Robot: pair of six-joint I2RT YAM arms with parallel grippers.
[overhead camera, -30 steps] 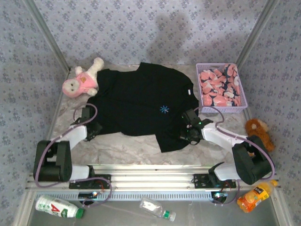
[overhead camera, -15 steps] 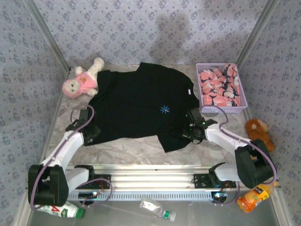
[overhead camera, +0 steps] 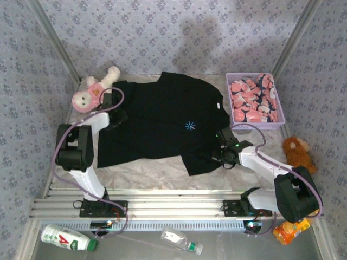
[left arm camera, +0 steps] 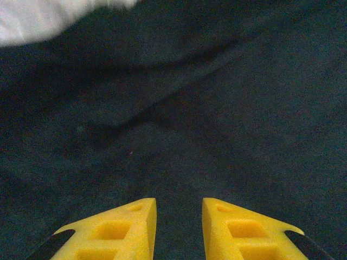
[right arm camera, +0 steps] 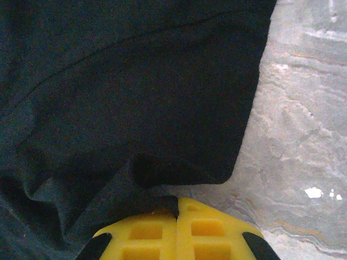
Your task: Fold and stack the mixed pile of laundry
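The black T-shirt [overhead camera: 162, 122] lies spread flat on the marble table [overhead camera: 152, 170], collar toward the right, with a small blue star-shaped emblem [overhead camera: 189, 125] on its chest. The pink printed garment [overhead camera: 252, 102] lies bundled in the lavender mesh basket [overhead camera: 230, 103], beyond the right gripper and slightly to its right.

The right gripper [overhead camera: 217, 154] sits at the shirt's near right corner. In the right wrist view its yellow fingers [right arm camera: 209, 227] are pressed together, with a puckered fold of the black cloth pinched at their tips and bare marble to their right.

The left gripper [overhead camera: 115, 116] is over the shirt's left hem end. In the left wrist view its fingers [left arm camera: 124, 225] stand slightly apart, with nothing between them and black cloth beneath and ahead of them.

A pink-and-white plush toy [overhead camera: 93, 95] lies just left of the left gripper, touching the shirt's edge. A brown plush toy [overhead camera: 296, 150] lies well to the right of the right gripper. Near the arm bases are an orange drink bottle [overhead camera: 291, 227], a clear bottle [overhead camera: 181, 241] and a green-capped bottle [overhead camera: 68, 238].
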